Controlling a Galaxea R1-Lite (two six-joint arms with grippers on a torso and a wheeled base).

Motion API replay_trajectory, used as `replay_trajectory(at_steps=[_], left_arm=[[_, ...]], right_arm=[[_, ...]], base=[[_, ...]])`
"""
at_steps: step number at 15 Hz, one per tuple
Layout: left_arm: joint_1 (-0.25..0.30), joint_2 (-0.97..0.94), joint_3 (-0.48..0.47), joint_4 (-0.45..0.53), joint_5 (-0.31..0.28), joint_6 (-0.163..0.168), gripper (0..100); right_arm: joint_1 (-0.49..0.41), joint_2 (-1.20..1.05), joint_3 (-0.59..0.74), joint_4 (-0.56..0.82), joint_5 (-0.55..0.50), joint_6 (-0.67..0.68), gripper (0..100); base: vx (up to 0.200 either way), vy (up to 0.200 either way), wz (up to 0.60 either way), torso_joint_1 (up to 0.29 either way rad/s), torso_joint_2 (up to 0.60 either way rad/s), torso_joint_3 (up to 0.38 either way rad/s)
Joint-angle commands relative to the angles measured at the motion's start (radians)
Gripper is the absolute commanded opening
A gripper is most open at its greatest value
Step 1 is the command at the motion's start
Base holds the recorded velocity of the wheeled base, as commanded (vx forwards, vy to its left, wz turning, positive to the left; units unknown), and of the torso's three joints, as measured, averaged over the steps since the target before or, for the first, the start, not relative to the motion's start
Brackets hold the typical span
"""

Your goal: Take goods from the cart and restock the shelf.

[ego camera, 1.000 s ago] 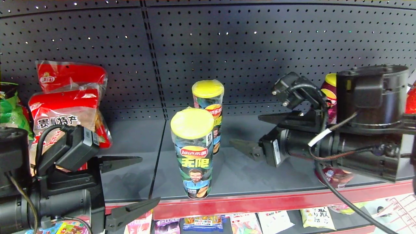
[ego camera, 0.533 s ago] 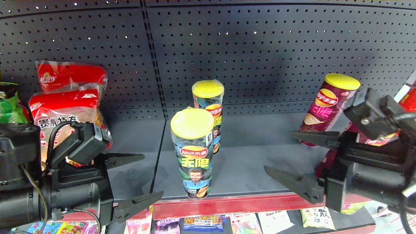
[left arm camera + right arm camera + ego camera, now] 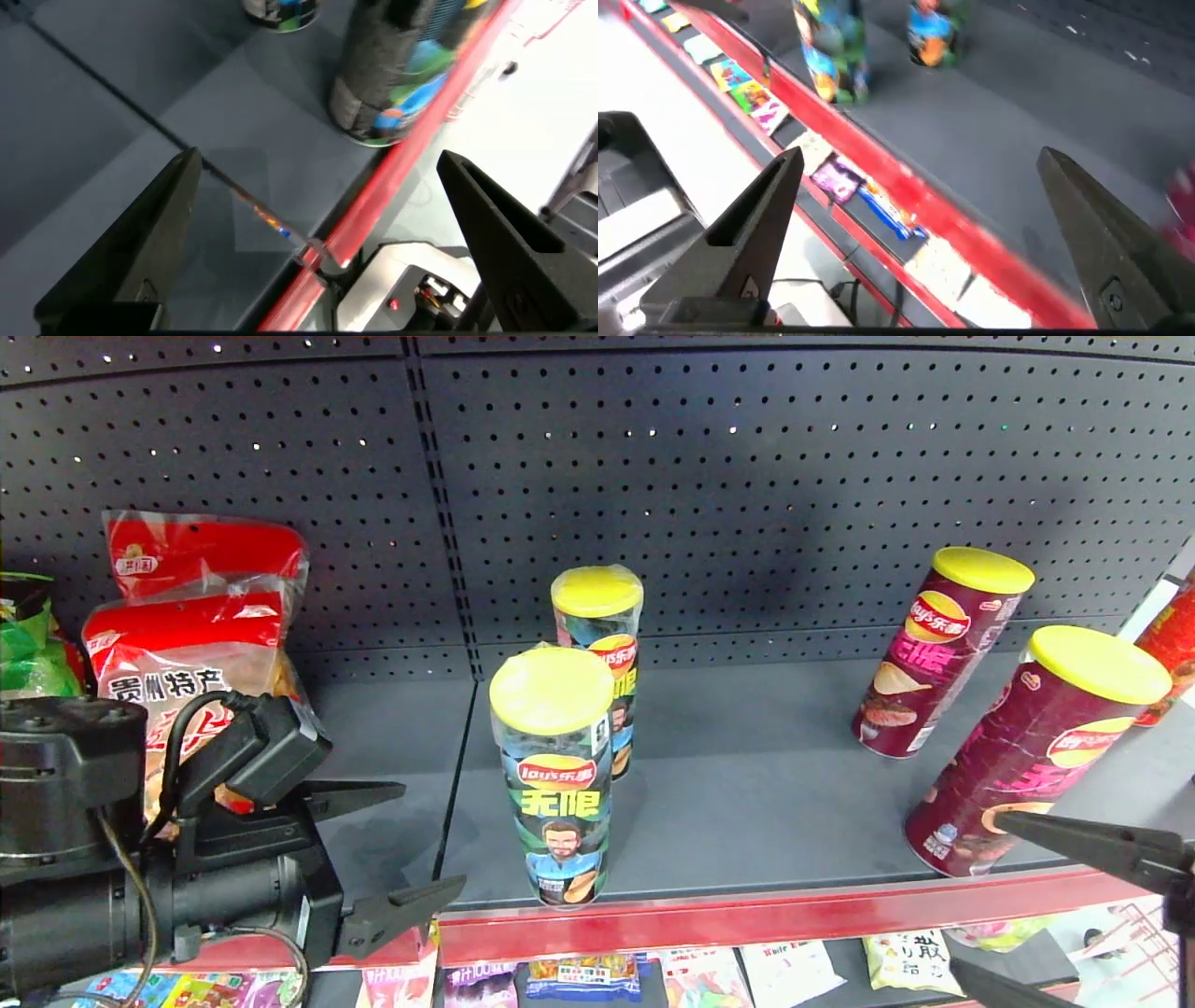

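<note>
The right hand (image 3: 976, 894) was open and empty, out in front of the shelf (image 3: 747, 803) edge and lower than the front maroon can (image 3: 1036, 756), its upper finger just before the can's base. That can stood near the shelf's front edge, with the rear maroon can (image 3: 938, 653) behind it. The left hand (image 3: 431, 838) was open and empty at the front edge, just left of the front blue can (image 3: 553, 775). The rear blue can (image 3: 599, 644) stood behind that.
</note>
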Motion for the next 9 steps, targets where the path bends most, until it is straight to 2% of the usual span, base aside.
replay_trajectory(at_steps=[1,2,5,6,7,9], left_arm=[[0.004,0.024,-0.009,-0.001,0.007,0.0,100],[0.008,0.027,-0.011,-0.001,0.015,0.0,100],[0.01,0.03,-0.005,0.001,0.021,0.0,100],[0.01,0.04,-0.005,-0.001,0.023,0.0,100],[0.01,0.054,-0.008,-0.001,0.026,0.0,100],[0.01,0.108,-0.025,-0.001,0.05,0.002,100]], right_arm=[[-0.11,-0.235,0.091,0.077,-0.016,-0.001,100],[-0.157,-0.295,0.091,0.146,-0.018,0.001,100],[-0.395,-0.478,0.033,0.437,-0.019,0.013,100],[-0.545,-0.539,0.002,0.555,-0.019,0.019,100],[-0.659,-0.577,-0.002,0.605,-0.016,0.019,100],[-0.829,-0.651,0.024,0.621,-0.012,0.019,100]], base=[[0.0,0.0,0.0,0.0,0.0,0.0],[0.0,0.0,0.0,0.0,0.0,0.0],[0.0,0.0,0.0,0.0,0.0,0.0],[0.0,0.0,0.0,0.0,0.0,0.0],[0.0,0.0,0.0,0.0,0.0,0.0],[0.0,0.0,0.0,0.0,0.0,0.0]])
